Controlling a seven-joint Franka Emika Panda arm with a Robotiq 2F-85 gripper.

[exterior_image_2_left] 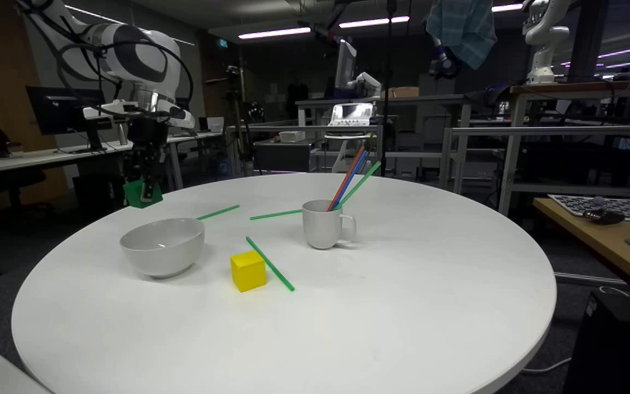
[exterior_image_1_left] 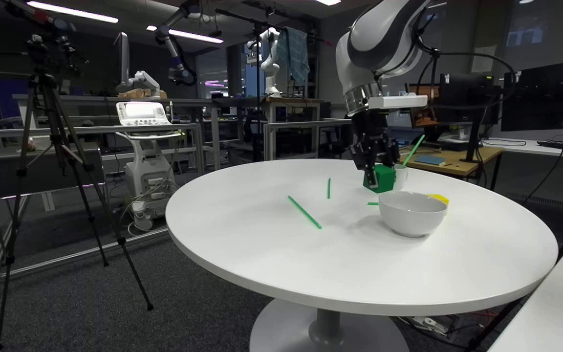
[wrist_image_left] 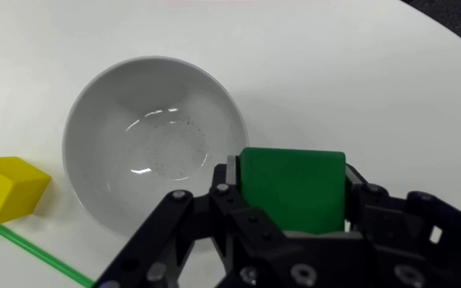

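My gripper (wrist_image_left: 292, 173) is shut on a green cube (wrist_image_left: 294, 190), with a finger against each side of it. In both exterior views the cube (exterior_image_2_left: 139, 195) hangs from the gripper, seemingly above the tabletop. The white bowl (wrist_image_left: 154, 100) is nearest; in the wrist view the left finger overlaps its lower right rim. Its inside shows only small dark specks. A yellow cube (exterior_image_2_left: 248, 271) sits on the table by the bowl, close to a green straw (exterior_image_2_left: 270, 264).
A white mug (exterior_image_2_left: 320, 225) holds a red, a blue and a green straw. More green straws (exterior_image_1_left: 304, 211) lie loose on the round white table (exterior_image_2_left: 391, 323). The table's edge curves through the wrist view's upper right corner. A wooden desk (exterior_image_2_left: 610, 235) stands alongside.
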